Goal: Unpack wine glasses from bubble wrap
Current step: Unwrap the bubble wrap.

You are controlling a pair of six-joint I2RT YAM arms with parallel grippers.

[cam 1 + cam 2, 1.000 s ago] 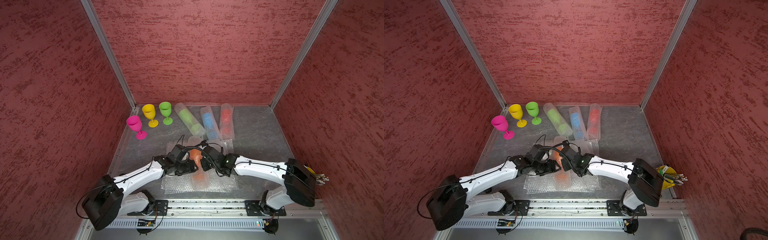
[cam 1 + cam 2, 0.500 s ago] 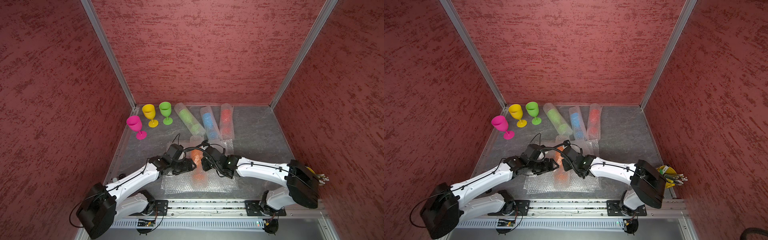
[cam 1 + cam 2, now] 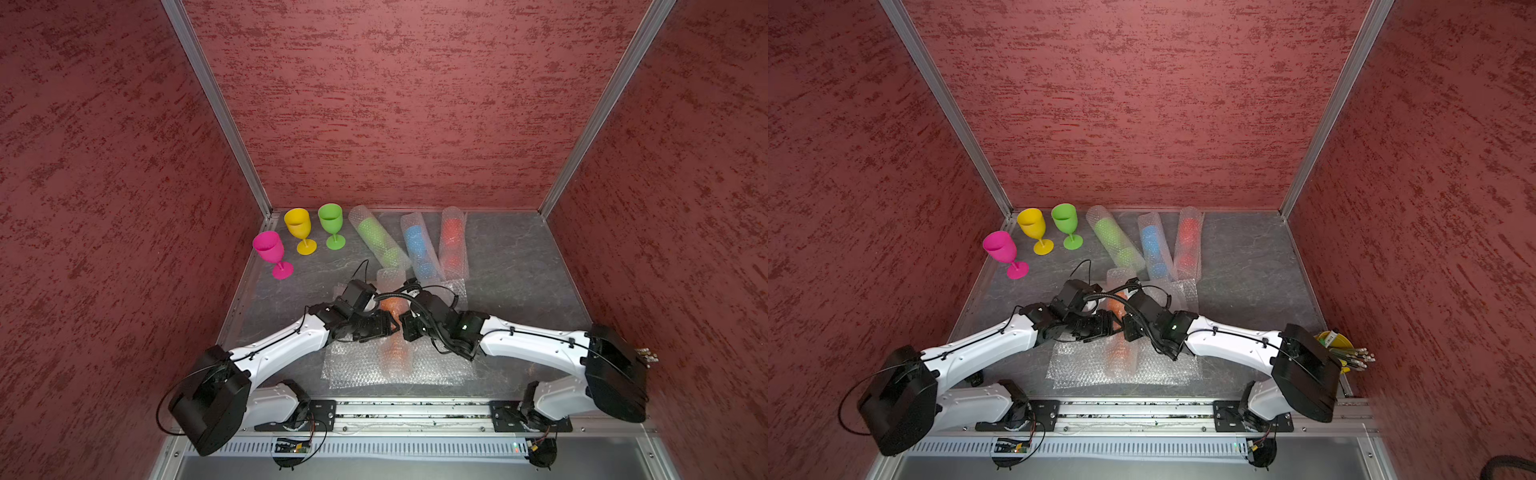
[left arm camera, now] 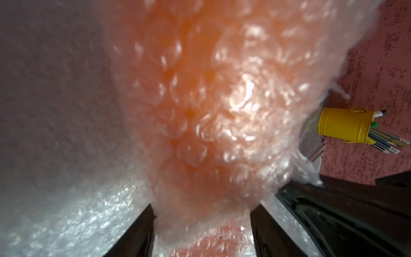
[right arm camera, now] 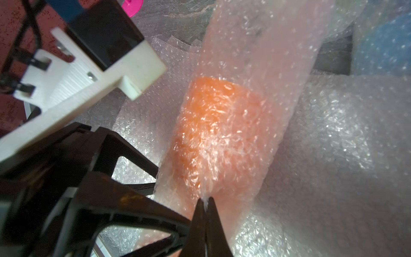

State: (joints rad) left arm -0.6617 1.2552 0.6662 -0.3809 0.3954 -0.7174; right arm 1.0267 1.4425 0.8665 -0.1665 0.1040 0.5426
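The orange wine glass (image 3: 390, 308) lies rolled in bubble wrap (image 5: 251, 66) at the front middle, on a flat bubble wrap sheet (image 3: 357, 368). My left gripper (image 4: 202, 222) straddles this roll, and its fingers (image 4: 142, 231) press the wrap on both sides. My right gripper (image 5: 205, 201) is shut on a pinched fold of the same wrap, facing the left gripper (image 3: 386, 327) across the roll. Pink (image 3: 270, 248), yellow (image 3: 298, 224) and green (image 3: 331, 217) wine glasses stand unwrapped at the back left. Green (image 3: 376, 241), blue (image 3: 419, 249) and red (image 3: 452, 241) ones lie wrapped behind.
A yellow bucket of pencils (image 3: 1335, 343) stands at the right front corner, beside the right arm's base. A loose bubble wrap sheet (image 3: 453, 291) lies behind the right wrist. Red walls close the floor in on three sides.
The left arm's elbow swung out toward the front and came back. Both grippers have stayed at the orange roll, which has hardly moved.
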